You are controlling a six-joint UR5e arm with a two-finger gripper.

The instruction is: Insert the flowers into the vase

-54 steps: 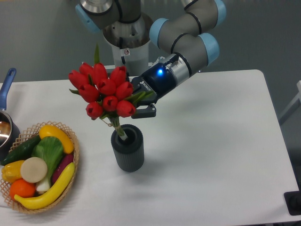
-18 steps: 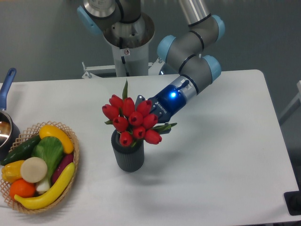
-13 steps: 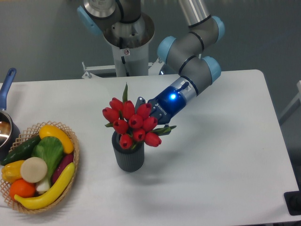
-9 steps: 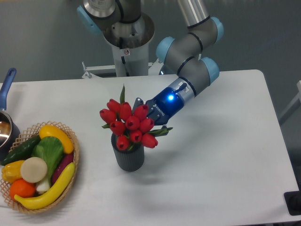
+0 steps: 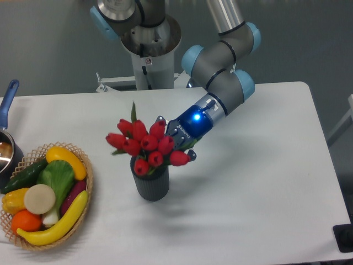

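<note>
**Tulips seated over the vase mouth, gripper tucked in behind them**

At the far left edge you have a pot (image 5: pixel 5 149) with a blue handle, only partly in frame, its rim next to the basket.

Next to it sits a woven basket (image 5: pixel 85 185) at the table's left front. It holds a cucumber, a yellow pepper, a leafy green, a pale round slice, an orange, a purple piece and a long yellow banana-like piece along its right side.

Moving right, you find the vase (image 5: pixel 150 185), a dark grey ribbed cylinder standing upright on the white table (image 5: pixel 265 182), apart from the basket.

Directly above it are the flowers (image 5: pixel 144 148), red closed buds with one green leaf pointing up at the back. The lowest buds rest against the vase rim and cover its mouth, so the stems are hidden from you. The bunch spreads wider than the vase and leans to the left.

Behind the right side of the bunch is the gripper (image 5: pixel 175 139), blue-lit at the wrist, reaching in from the upper right. Its fingers are partly hidden by the buds and leaves, but you can tell they are spread, letting go of the bunch.

The arm's base (image 5: pixel 146 38) stands at the rear, top centre.
</note>
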